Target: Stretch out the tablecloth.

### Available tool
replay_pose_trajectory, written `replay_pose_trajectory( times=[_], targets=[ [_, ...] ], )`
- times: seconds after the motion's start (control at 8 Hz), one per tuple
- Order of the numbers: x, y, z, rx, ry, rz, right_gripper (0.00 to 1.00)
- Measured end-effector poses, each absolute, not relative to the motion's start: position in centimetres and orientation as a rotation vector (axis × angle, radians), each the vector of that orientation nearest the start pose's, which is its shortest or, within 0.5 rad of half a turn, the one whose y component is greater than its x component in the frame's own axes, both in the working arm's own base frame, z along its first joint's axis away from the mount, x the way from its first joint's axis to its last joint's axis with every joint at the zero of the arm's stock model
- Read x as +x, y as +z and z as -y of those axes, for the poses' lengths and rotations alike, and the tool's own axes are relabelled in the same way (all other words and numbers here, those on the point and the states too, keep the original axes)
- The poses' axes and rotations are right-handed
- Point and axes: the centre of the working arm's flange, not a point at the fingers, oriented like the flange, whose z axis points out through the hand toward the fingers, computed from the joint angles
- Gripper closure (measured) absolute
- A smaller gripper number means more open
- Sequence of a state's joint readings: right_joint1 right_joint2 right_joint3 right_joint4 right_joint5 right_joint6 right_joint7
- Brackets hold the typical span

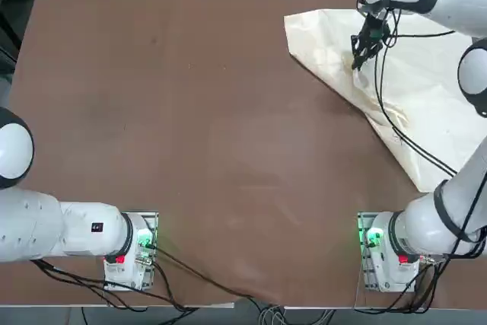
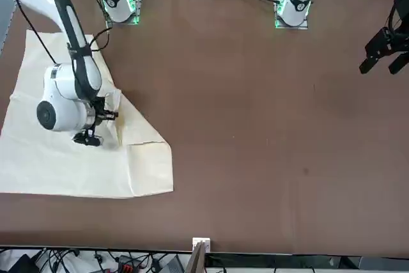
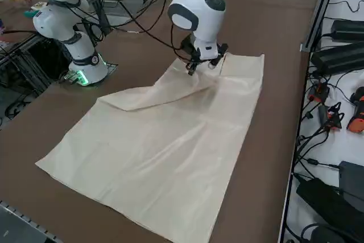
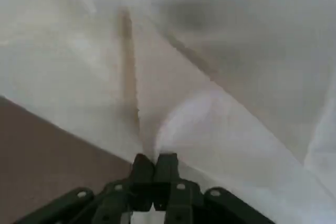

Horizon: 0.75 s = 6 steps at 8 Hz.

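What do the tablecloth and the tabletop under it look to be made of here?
The tablecloth looks like thin cream woven fabric, matte: it folds over itself and creases softly where the right claw pinches it shut. The tabletop looks like a smooth, hard brown board with a faint sheen; the exact material is unclear.

Matt cream cloth tablecloth (image 3: pixel 165 157), softly creased; smooth matt brown tabletop (image 1: pixel 190 127), perhaps laminate.

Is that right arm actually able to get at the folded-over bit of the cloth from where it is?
Yes, it looks so. The right gripper is already on the tablecloth, its fingers shut on a raised pinch of fabric at the folded edge. Nothing else lies on the cloth or stands in its way.
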<state>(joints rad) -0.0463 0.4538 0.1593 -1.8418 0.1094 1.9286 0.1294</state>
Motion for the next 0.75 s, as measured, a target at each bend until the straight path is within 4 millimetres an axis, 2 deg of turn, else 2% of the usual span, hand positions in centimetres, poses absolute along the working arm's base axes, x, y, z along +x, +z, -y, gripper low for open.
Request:
replay_pose_trajectory(
  times=[0.25, 0.75],
  targets=[
    [58.2, 26.4, -9.8, -2.928, 0.659, -0.008, 0.98],
    [55.0, 25.0, -15.6, -2.843, 0.763, 0.102, 0.98]
  ],
)
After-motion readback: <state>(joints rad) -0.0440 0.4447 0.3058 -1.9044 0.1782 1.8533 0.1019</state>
